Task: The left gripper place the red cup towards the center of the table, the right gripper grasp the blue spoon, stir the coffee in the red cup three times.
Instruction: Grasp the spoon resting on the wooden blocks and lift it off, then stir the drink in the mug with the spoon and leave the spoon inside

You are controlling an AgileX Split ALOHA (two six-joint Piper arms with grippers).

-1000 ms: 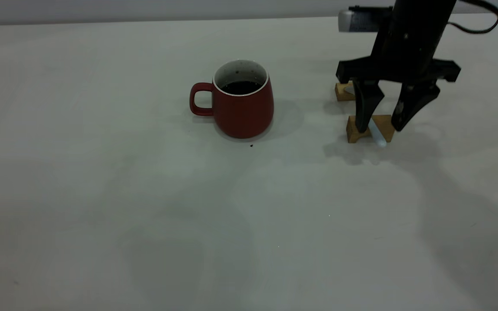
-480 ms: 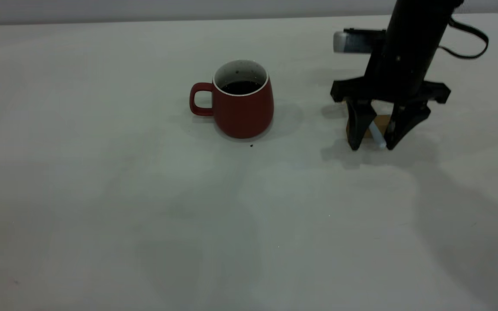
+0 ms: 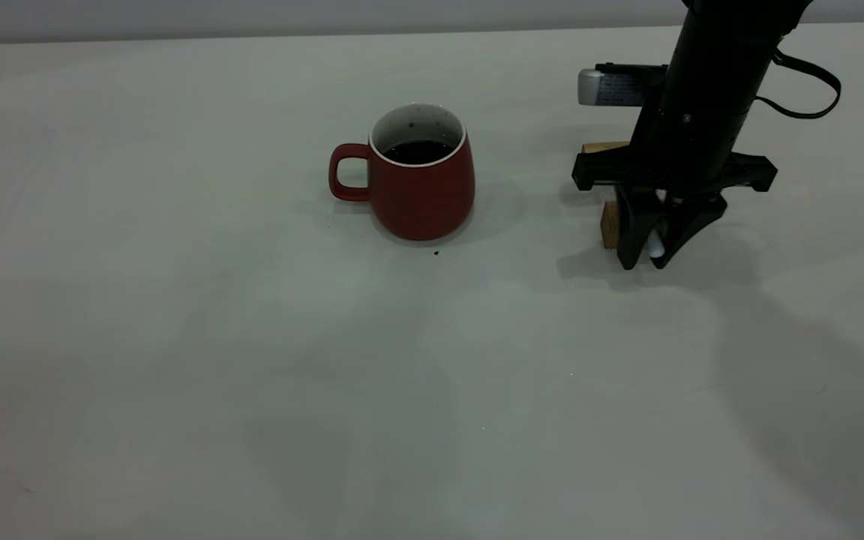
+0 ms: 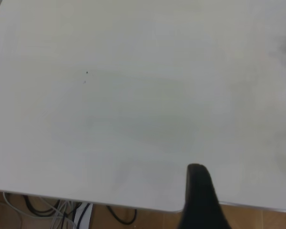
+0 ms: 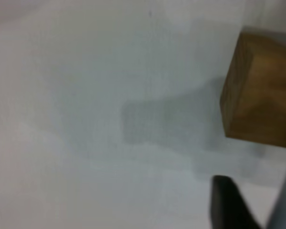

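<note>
The red cup (image 3: pixel 421 184) stands upright near the middle of the table (image 3: pixel 177 337), handle to the left, with dark coffee (image 3: pixel 418 152) inside. At the right, my right gripper (image 3: pixel 646 256) points down at the tabletop. It is closing around the pale handle of the blue spoon (image 3: pixel 655 246), which shows between the fingertips. The spoon's bowl is hidden behind the arm. In the right wrist view one dark finger (image 5: pixel 228 205) hangs low over the table. My left gripper (image 4: pixel 200 195) is parked over a table edge, far from the cup, and out of the exterior view.
A tan wooden block (image 3: pixel 610 223) sits just left of the right gripper, also in the right wrist view as the block (image 5: pixel 260 88). A second block (image 3: pixel 603 146) lies behind it. A dark speck (image 3: pixel 436 253) lies in front of the cup. Cables (image 4: pixel 47 207) hang below the table edge.
My right gripper has come down over the front block and its fingers are closing around the spoon's handle. The cup has not moved.
</note>
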